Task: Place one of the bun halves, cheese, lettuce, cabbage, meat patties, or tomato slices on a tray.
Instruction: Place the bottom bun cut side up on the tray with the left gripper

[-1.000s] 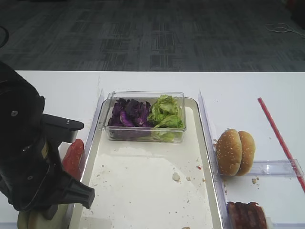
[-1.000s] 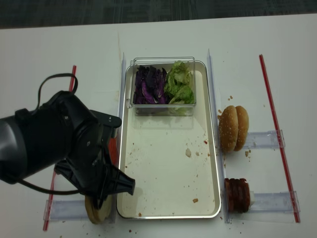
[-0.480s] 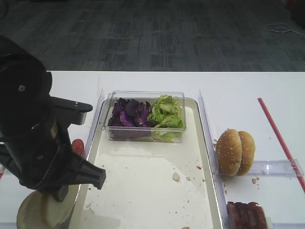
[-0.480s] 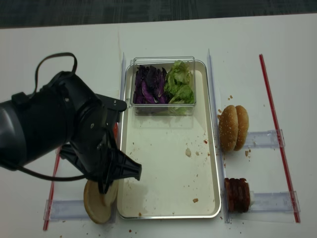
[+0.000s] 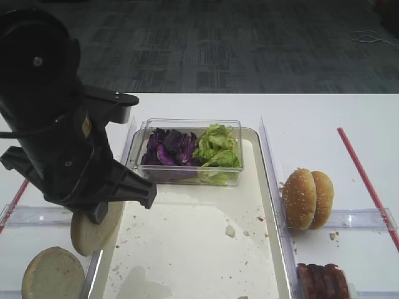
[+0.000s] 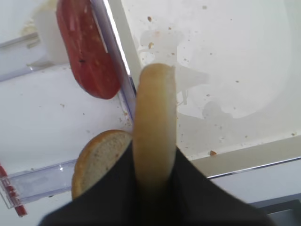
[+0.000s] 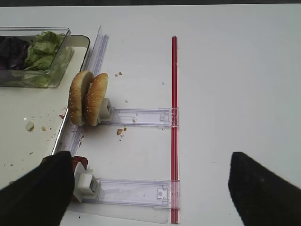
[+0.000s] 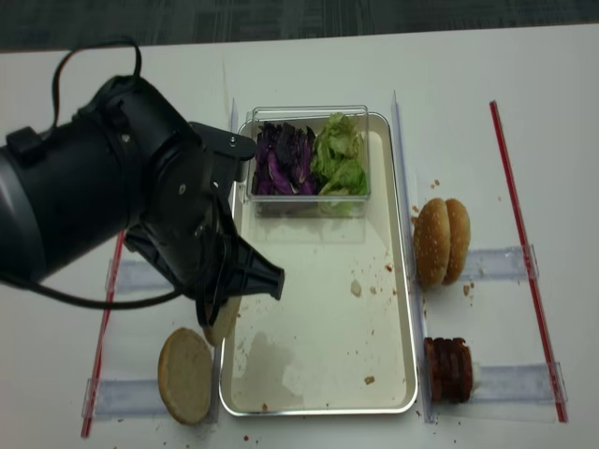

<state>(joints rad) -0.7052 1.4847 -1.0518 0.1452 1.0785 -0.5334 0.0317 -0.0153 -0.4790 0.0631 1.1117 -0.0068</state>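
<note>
Holding: the left pincer (image 6: 153,188) is clamped on one bun half (image 6: 154,132), gripped edge-on by its upper rim.
Bun position: it hangs off the surface (image 5: 312,112) above the tray's left rim, partly over the tray (image 8: 318,365), partly over the strip beside it.
Bun facing: it stands on edge, its flat faces turned sideways; in the wrist view its long axis runs away from the pincer toward the tray's bare floor.
Tray edges: the raised silvery rim runs just under the bun; clear plastic rails (image 5: 269,168) line both long sides.
Open room: the crumb-flecked near half of the tray floor lies bare; the far end holds a clear box (image 5: 190,151) with purple cabbage (image 5: 167,148) and green lettuce (image 5: 217,148).
Left of tray: a second bun half (image 8: 185,374) lies flat by the near corner; a tomato slice (image 6: 87,56) sits by the rail.
Right of tray: two seeded buns (image 5: 307,198) stand on edge; meat patties (image 8: 447,369) sit nearer.
Right pincer: its dark fingers (image 7: 37,193) stand wide apart, holding nothing, over bare surface.
</note>
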